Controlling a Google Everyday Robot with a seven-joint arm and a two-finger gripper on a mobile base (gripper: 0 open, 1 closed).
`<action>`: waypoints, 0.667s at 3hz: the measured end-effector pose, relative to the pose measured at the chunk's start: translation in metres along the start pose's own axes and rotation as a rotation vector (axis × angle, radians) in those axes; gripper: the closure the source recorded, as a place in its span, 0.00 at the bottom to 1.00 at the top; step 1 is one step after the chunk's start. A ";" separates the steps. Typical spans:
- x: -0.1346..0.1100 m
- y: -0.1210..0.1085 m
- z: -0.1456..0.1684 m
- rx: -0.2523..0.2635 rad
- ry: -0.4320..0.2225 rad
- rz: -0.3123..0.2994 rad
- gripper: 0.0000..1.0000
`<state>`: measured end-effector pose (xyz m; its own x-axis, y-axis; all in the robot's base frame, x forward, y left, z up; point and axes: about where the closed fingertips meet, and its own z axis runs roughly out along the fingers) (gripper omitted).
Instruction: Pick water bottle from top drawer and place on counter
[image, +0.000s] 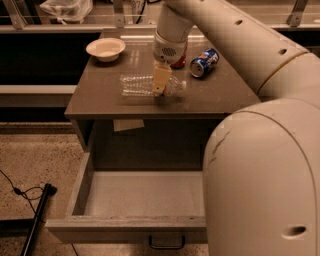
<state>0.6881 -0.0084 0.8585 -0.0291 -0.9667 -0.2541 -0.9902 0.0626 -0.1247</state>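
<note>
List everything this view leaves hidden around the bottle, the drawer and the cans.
1. Water bottle, lying on the counter: in the camera view its middle is covered by the gripper, which sits right over it, so no label can be seen.
2. Top drawer: its right part is hidden behind the robot's arm in the foreground.
3. Red can: mostly hidden behind the arm above the gripper.
</note>
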 end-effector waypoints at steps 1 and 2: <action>0.000 0.000 0.007 -0.012 -0.006 -0.009 0.68; -0.001 -0.001 0.011 -0.011 -0.007 -0.009 0.45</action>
<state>0.6908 -0.0050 0.8488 -0.0195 -0.9654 -0.2602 -0.9919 0.0514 -0.1164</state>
